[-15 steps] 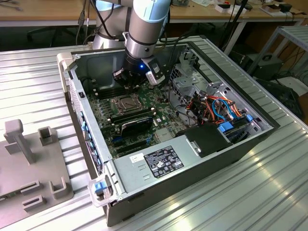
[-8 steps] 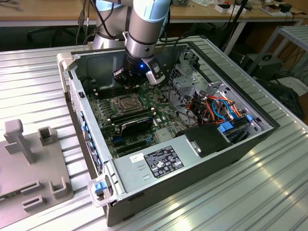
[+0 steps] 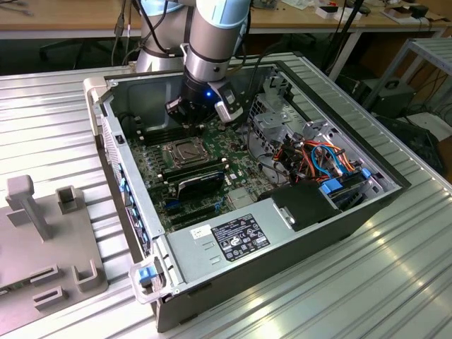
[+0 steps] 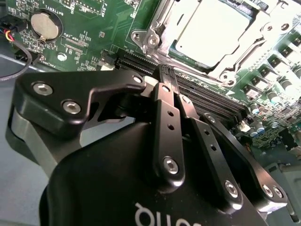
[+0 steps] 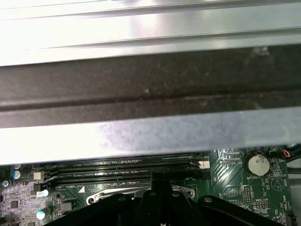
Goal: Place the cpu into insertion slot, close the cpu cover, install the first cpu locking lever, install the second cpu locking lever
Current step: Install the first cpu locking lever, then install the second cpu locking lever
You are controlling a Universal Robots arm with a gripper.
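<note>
Silvery-beige cpu (image 4: 221,26) seated in insertion slot (image 4: 157,35), cpu cover (image 4: 256,44) down over edges. Gripper (image 4: 165,77) pinched shut, empty, above memory slots (image 4: 207,99). Chip light, rigid, fragile (edges only).

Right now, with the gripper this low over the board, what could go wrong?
1. The gripper, fingers together, sits right over the memory slots; dipping lower could scrape them.
2. The cpu lies seated under the cpu cover, close beside the fingertips; a sideways slip might knock the frame.
</note>
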